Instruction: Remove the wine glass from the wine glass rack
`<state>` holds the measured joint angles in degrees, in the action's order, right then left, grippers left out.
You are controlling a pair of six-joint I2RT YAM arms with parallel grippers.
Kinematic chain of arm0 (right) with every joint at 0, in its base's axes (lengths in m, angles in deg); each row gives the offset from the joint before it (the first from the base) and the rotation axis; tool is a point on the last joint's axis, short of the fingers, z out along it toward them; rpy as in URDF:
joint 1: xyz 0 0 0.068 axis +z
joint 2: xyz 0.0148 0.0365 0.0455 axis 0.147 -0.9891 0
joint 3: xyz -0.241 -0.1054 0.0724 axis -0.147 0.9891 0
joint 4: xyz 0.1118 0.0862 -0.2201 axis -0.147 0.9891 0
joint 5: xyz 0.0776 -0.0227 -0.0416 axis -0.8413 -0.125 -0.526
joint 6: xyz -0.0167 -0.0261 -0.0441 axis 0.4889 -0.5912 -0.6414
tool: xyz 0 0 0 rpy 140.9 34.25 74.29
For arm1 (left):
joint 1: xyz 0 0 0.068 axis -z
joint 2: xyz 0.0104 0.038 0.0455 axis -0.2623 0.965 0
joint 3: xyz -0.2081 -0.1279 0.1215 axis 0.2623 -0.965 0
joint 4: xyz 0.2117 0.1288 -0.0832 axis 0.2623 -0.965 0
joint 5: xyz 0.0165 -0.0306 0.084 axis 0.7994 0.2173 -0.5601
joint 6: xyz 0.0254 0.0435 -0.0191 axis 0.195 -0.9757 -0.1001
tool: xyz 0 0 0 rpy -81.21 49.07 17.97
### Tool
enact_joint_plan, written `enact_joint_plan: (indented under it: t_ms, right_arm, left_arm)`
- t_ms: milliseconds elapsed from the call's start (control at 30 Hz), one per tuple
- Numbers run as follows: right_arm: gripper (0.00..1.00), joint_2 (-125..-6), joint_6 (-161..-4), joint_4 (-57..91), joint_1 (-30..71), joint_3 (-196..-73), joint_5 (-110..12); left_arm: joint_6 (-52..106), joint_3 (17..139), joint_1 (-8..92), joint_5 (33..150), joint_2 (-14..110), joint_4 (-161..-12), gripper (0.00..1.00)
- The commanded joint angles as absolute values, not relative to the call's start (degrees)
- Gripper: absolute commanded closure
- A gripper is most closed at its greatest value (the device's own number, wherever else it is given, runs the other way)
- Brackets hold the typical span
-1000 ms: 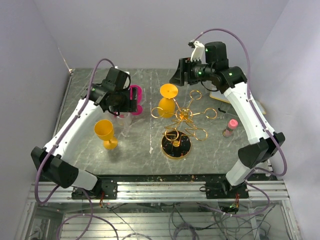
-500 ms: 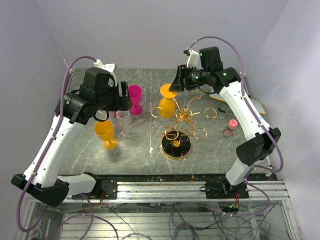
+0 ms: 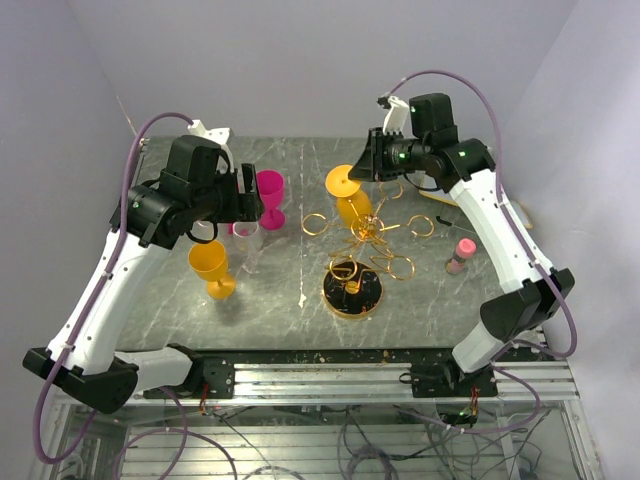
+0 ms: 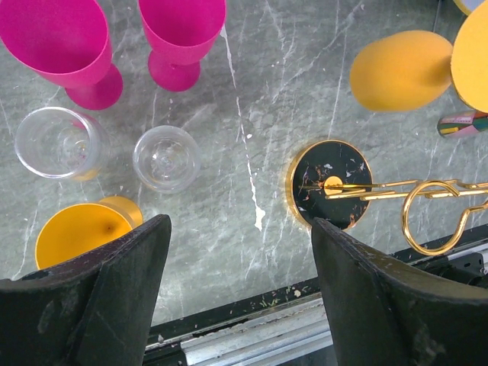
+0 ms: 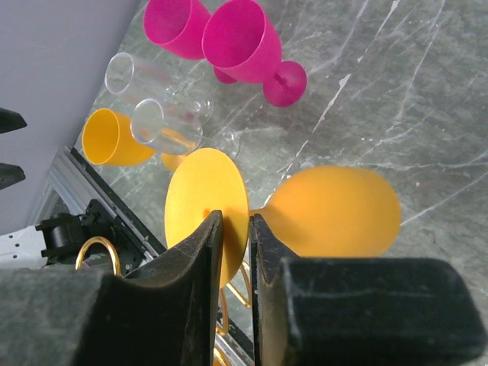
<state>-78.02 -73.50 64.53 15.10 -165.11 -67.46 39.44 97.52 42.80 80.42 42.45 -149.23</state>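
Observation:
The gold wire wine glass rack [image 3: 372, 238] stands mid-table on its round dark base [image 3: 351, 291]; it also shows in the left wrist view [image 4: 333, 184]. An orange wine glass [image 3: 350, 200] hangs upside down at the rack's far-left arm, tilted. My right gripper [image 3: 372, 170] is shut on the round foot [image 5: 206, 207] of this orange wine glass, whose bowl [image 5: 335, 211] points away. My left gripper [image 3: 240, 200] is open and empty, high above the table's left side.
Two pink glasses [image 3: 269, 192], two clear glasses [image 3: 247, 240] and another orange glass [image 3: 211, 266] stand on the left of the table. A small pink bottle [image 3: 460, 254] stands at the right. The metal rail runs along the near edge.
My right gripper has closed on the orange glass's foot and shifted it slightly right and tilted it. My left arm rose and swung back a second ago and has held still since.

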Motion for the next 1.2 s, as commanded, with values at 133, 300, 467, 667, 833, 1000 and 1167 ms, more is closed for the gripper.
enact_joint_plan:
  t_ms: [133,300,467,667,833,1000,1167]
  right_arm:
    - [0.92,-72.91,-69.18,64.31,14.79,-159.31,-68.10]
    - [1.00,-70.07,-61.51,59.28,14.81,-154.59,-68.95]
    - [1.00,-64.61,-50.18,52.99,14.76,-148.45,-65.67]
    - [1.00,-59.94,-37.94,54.11,14.78,-146.47,-54.43]
    - [1.00,-60.71,-33.11,57.80,14.60,-147.72,-51.37]
    - [1.00,-60.64,-30.20,49.99,13.88,-144.40,-52.29]
    - [1.00,-61.75,-27.10,42.17,12.15,-143.47,-53.60]
  left_arm:
    - [39.80,99.45,43.11,79.95,42.03,-149.77,0.14]
    - [39.98,99.84,43.13,79.81,42.20,-149.83,0.13]
    - [40.06,99.91,43.15,80.16,42.10,-149.69,0.12]
    - [40.36,100.23,43.11,80.82,42.32,-149.35,0.11]
    - [40.43,100.29,43.15,80.57,42.22,-149.43,0.11]
    - [40.22,99.94,43.15,80.97,41.77,-148.93,0.11]
    - [39.85,99.56,43.14,81.85,39.71,-147.59,0.09]
